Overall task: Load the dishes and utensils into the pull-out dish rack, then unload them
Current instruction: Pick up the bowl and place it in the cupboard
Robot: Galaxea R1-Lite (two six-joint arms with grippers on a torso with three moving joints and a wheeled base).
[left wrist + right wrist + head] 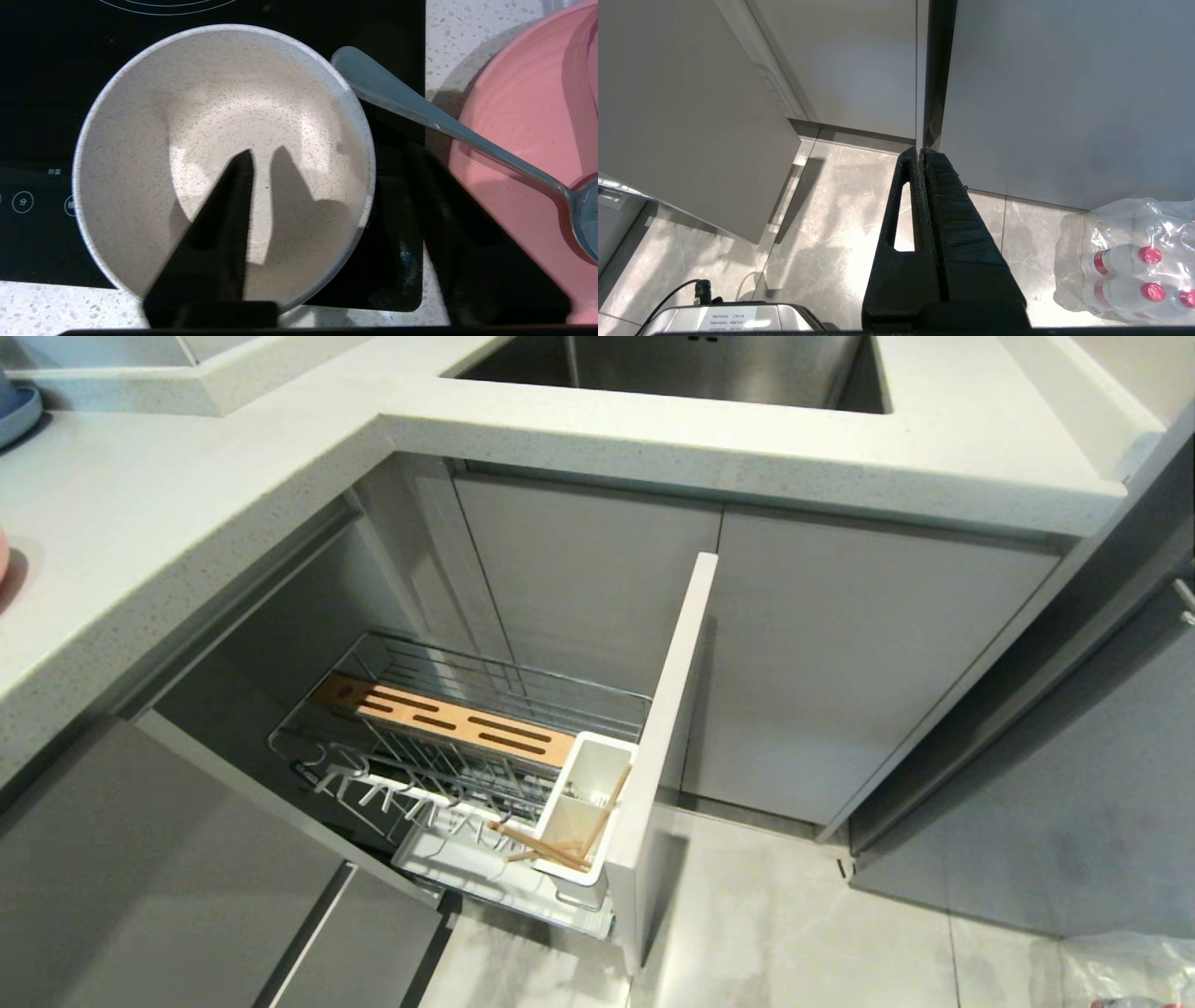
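Observation:
The pull-out dish rack stands drawn out from under the counter, with its orange-wood strip and white utensil cup. The wooden chopsticks lean in that cup. In the left wrist view the cream-white bowl sits upright on a black cooktop. My left gripper is open astride the bowl's wall, one finger inside and the other outside. The metal spoon lies beside it, its round end over a pink bowl. My right gripper hangs shut and empty above the floor. Neither arm shows in the head view.
The rack's pale grey cabinet front juts out over the tiled floor. A speckled white countertop wraps the corner, with a steel sink behind. A blue plate sits at the far left. A pack of bottles lies on the floor.

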